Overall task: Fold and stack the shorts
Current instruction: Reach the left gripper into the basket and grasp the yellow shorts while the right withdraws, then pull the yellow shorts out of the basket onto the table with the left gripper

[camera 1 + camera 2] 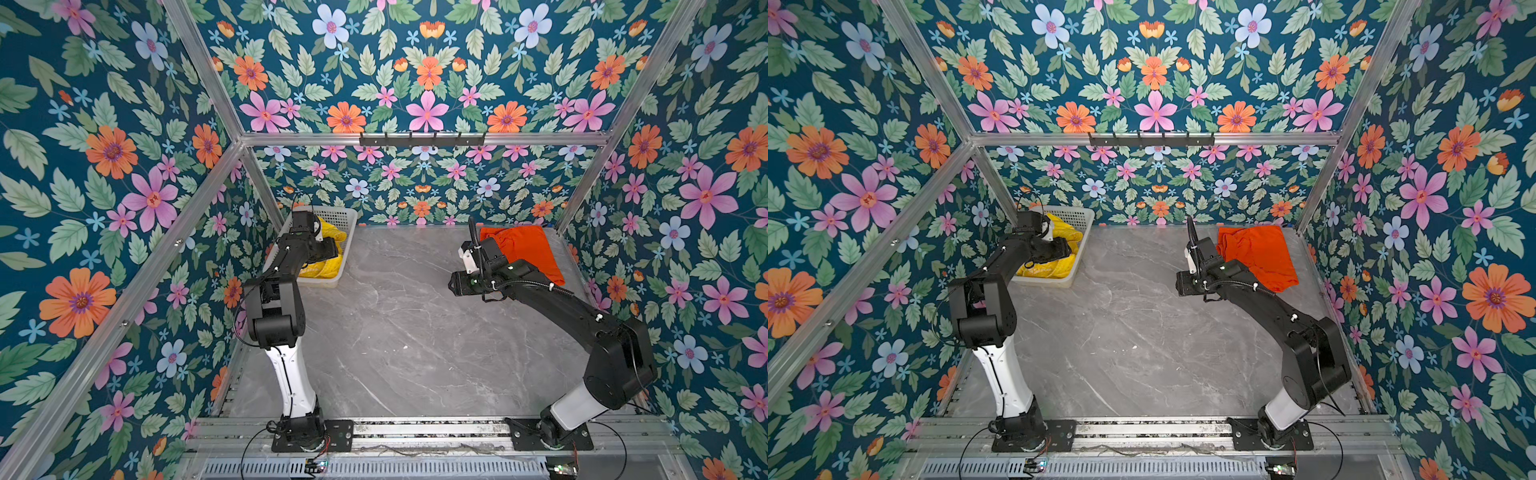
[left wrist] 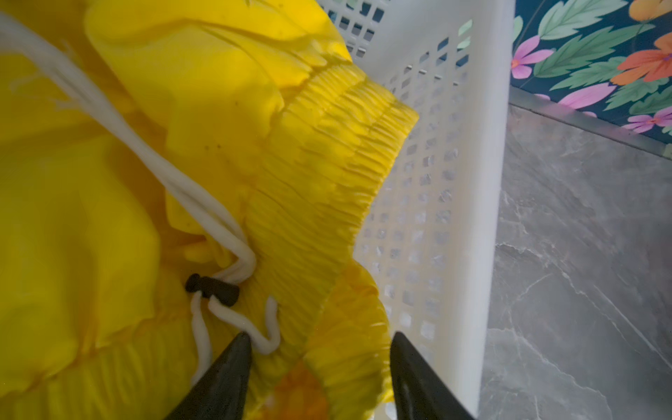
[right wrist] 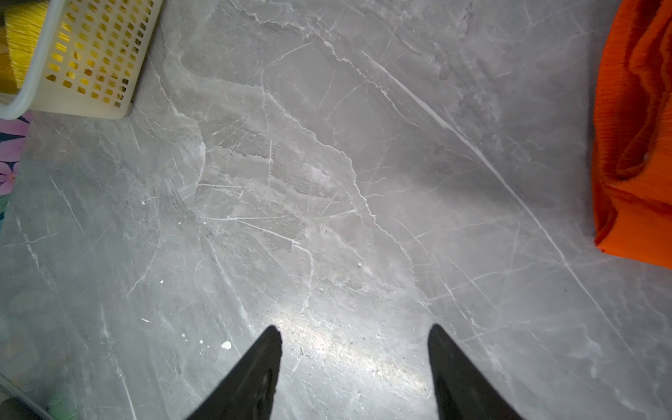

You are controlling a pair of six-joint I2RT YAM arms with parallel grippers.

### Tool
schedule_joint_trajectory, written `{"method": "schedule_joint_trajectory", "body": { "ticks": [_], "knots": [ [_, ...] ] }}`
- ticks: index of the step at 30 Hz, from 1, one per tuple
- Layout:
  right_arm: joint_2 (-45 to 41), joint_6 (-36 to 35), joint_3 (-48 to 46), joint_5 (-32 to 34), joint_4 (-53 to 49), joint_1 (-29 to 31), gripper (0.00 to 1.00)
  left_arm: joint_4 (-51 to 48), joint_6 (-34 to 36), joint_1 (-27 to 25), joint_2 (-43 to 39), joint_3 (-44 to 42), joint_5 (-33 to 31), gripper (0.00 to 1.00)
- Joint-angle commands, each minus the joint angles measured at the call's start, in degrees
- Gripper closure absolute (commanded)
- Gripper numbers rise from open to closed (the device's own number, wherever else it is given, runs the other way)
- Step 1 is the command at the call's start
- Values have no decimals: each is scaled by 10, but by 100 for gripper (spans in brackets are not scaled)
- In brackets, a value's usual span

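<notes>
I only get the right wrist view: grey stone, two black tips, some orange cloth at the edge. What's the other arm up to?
Observer: The left gripper is down inside the white basket, over the yellow shorts.
Visitor: Has it grabbed them?
Observer: Not clamped: jaws apart, elastic waistband between the tips.
Visitor: And my orange cloth?
Observer: The orange shorts lie at the table's far right corner, no gripper on them.
</notes>
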Motion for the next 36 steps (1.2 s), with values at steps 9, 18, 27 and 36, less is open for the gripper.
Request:
{"method": "schedule_joint_trajectory", "body": {
  "ticks": [9, 18, 27, 36],
  "knots": [
    [-5, 19, 1, 5, 15, 1, 36, 27, -23, 0, -21, -31, 41, 96],
    [-29, 18, 6, 3, 29, 1, 37, 64, -33, -19, -210, -20, 29, 100],
    [-54, 22, 25, -20, 48, 2, 37, 33, -3, -150, -312, 85, 38, 100],
    [-118, 36, -7, -22, 86, 1, 37, 82, -12, -271, -356, 96, 105, 100]
  ]
}}
